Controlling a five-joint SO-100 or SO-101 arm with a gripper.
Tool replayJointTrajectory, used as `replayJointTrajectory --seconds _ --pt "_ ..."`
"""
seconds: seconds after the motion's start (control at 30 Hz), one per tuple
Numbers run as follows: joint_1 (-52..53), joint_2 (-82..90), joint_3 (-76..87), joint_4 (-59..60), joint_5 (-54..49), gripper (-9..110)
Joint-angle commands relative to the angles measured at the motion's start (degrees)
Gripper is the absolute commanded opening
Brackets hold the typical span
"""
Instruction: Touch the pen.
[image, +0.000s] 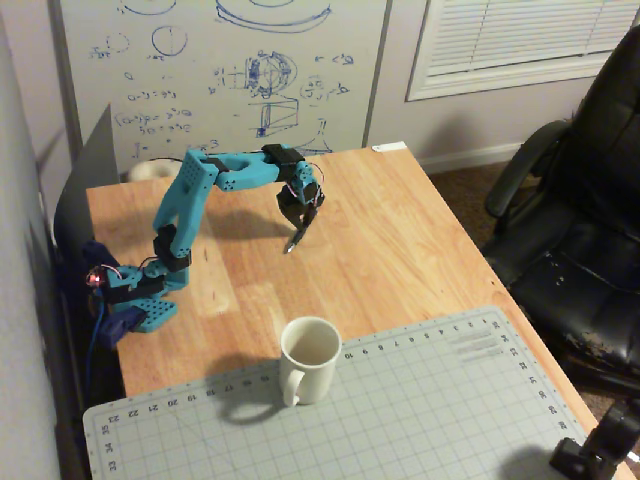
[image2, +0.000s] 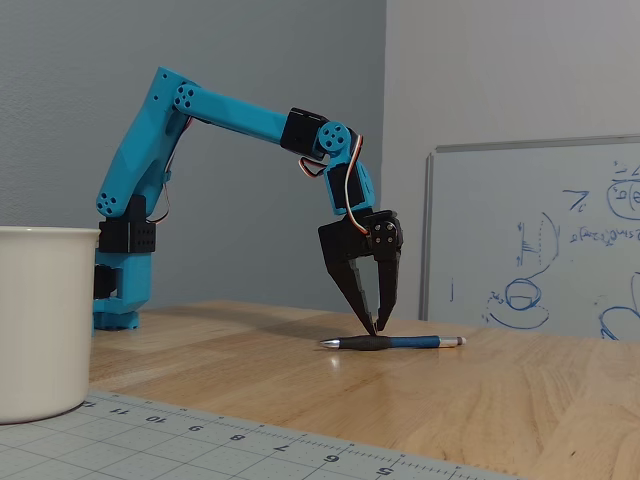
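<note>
The pen (image2: 400, 342) is slim and dark with a bluish barrel. It lies flat on the wooden table (image2: 300, 370), pointed tip to the left in this low fixed view. My gripper (image2: 376, 328) points straight down. Its jaws are closed together, and the fingertips rest on the dark grip section of the pen. In the high fixed view the gripper (image: 292, 243) hangs over the middle of the table (image: 400, 250). There the black fingers largely hide the pen, and I cannot make it out clearly.
A white mug (image: 310, 358) stands on a grey cutting mat (image: 420, 400) at the table's front; it also fills the left edge of the low fixed view (image2: 40, 320). A black office chair (image: 580, 230) stands right of the table. A whiteboard (image: 220, 70) leans behind the table.
</note>
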Motion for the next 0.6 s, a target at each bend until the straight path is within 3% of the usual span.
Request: replayJointTrajectory --seconds 0.0,0.57 --pt "0.09 5.10 -1.41 -0.26 0.44 0" --pt "-0.35 4.66 -1.41 -0.26 0.44 0"
